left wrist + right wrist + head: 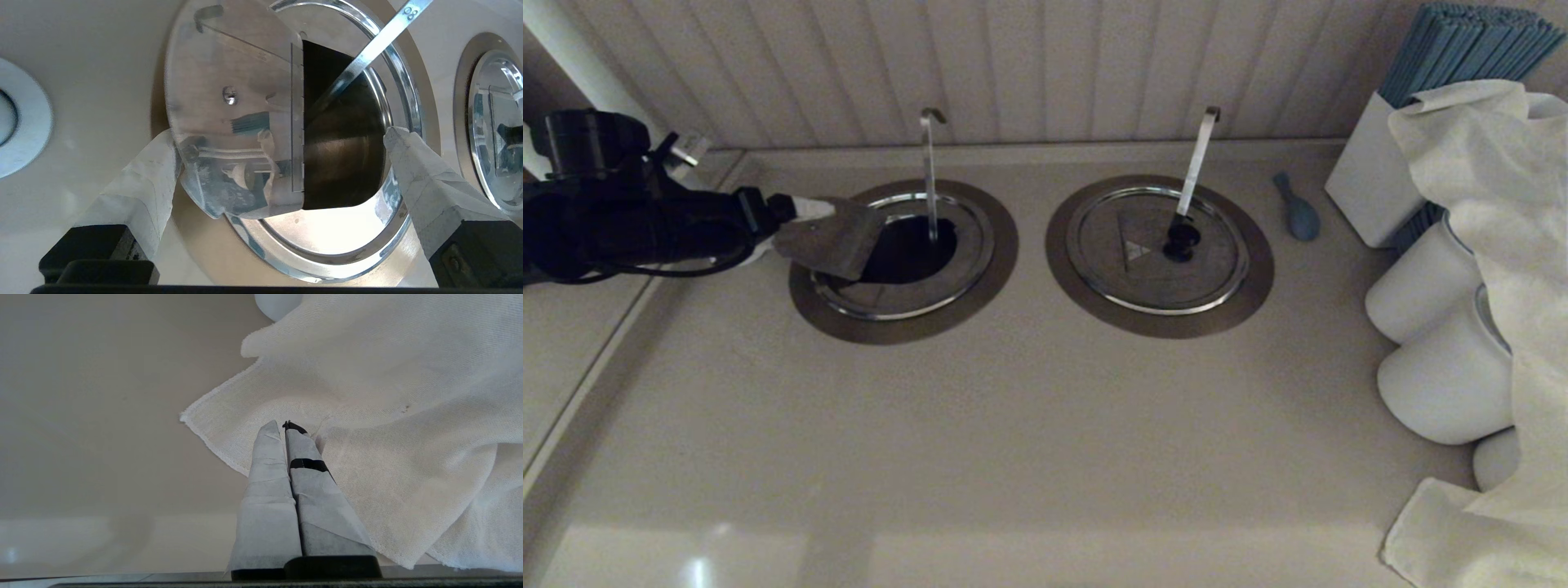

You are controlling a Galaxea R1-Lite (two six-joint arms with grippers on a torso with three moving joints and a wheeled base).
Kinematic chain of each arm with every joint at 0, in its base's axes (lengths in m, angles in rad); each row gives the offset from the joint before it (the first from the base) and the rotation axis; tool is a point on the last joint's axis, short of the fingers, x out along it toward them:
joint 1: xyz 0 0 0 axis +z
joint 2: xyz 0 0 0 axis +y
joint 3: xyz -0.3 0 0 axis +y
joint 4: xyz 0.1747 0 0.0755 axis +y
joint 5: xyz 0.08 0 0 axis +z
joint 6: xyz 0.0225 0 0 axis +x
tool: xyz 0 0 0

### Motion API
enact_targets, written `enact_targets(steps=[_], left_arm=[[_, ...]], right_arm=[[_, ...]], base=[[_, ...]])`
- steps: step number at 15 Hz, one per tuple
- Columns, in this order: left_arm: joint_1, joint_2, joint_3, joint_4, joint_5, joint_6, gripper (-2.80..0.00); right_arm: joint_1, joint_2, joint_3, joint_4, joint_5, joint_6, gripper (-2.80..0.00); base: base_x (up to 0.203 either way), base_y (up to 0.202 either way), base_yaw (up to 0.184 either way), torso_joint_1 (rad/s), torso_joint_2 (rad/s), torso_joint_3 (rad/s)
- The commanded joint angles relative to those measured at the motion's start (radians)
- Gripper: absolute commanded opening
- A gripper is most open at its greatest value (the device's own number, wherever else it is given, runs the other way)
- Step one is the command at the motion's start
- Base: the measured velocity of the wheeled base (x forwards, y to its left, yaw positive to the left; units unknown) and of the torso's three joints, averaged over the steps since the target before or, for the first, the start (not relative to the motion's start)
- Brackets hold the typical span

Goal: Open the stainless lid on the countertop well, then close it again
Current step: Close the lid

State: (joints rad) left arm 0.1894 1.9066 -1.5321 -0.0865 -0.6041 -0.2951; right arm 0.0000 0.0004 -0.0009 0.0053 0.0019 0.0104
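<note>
The stainless lid is hinged, and its raised half (829,237) (233,102) stands tilted up, so its black knob is hidden. The other half (907,294) (327,228) lies flat. The countertop well (907,249) (343,163) shows as a dark hole inside its brushed collar (996,261). The thin grey hooked rod (929,175) (367,53) stands in it. My left gripper (792,233) (282,132) is open, its fingers wide apart on either side of the raised half. One fingertip (169,136) is at that half's rim. My right gripper (284,424) is shut and empty over a white cloth.
The twin lid (1156,249) lies closed to the right with a bright flat strip (1196,163) and a black knob (1181,238). Beyond it are a blue balloon-shaped thing (1298,214), a white box of blue sticks (1372,180), white cups (1421,286) and draped cloth (1503,245). A panelled wall runs behind.
</note>
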Motion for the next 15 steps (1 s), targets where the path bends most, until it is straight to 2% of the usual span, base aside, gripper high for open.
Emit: enact_targets(steps=[1, 15], left_arm=[[-0.005, -0.003, 0.001, -0.001, -0.002, -0.003, 0.0], [-0.019, -0.042, 0.014, -0.001, -0.002, -0.003, 0.0]], right_arm=[[0.0, 0.0, 0.0, 0.0, 0.001, 0.0, -2.8], [0.0, 0.0, 0.0, -0.001, 0.001, 0.0, -2.8]], base=[[0.0, 0.0, 0.0, 0.0, 0.0, 0.0], [0.0, 0.0, 0.0, 0.0, 0.0, 0.0]])
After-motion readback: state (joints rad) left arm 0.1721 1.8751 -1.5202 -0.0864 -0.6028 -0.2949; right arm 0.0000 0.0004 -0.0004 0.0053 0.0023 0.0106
